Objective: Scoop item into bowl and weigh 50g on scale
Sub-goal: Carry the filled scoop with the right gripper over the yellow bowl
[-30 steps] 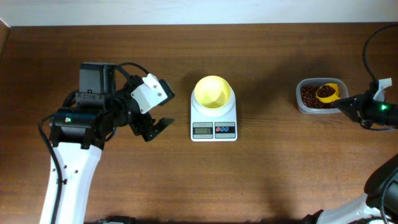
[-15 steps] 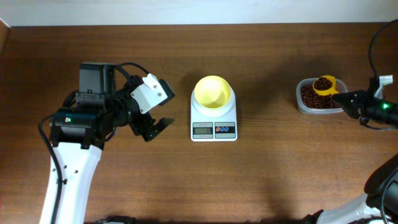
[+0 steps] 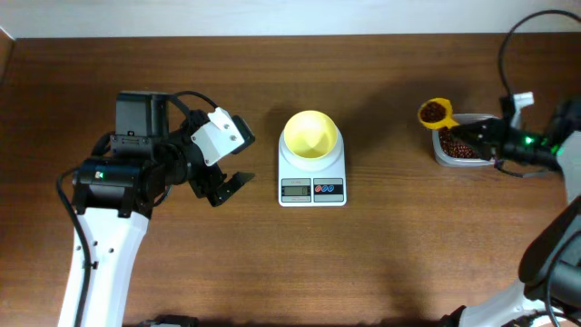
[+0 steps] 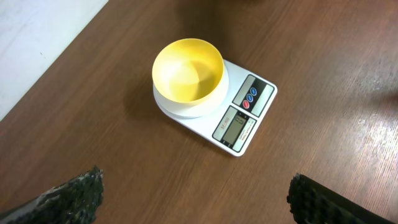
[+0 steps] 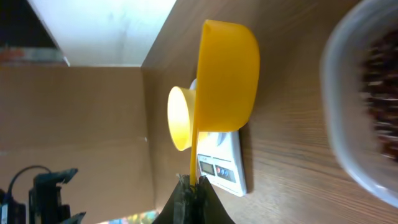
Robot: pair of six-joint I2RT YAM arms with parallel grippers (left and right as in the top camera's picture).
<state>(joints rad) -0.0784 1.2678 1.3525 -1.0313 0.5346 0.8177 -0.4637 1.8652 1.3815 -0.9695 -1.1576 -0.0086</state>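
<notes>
The pale-yellow bowl (image 3: 310,134) (image 4: 188,68) (image 5: 180,118) stands empty on the white scale (image 3: 312,189) (image 4: 245,121) (image 5: 221,171) at mid table. A yellow scoop (image 3: 436,113) (image 5: 227,74) with red-brown beans (image 3: 437,111) in it hangs in the air just left of the clear tub (image 3: 445,154) (image 5: 367,106). More beans (image 3: 458,145) lie in the tub. My right gripper (image 3: 470,133) (image 5: 193,186) is shut on the scoop's thin handle. My left gripper (image 3: 227,188) (image 4: 196,186) hovers open left of the scale, nothing between its fingers (image 4: 78,196).
The brown wooden table (image 3: 390,254) ends at a pale wall along the far edge. The right arm (image 3: 536,145) and its cables reach in from the right edge, over the tub's right side. The left arm's body (image 3: 118,182) fills the left side.
My right gripper has lifted the bean-filled scoop out of the tub and carried it left, past the tub's left rim. The left arm has not moved.
</notes>
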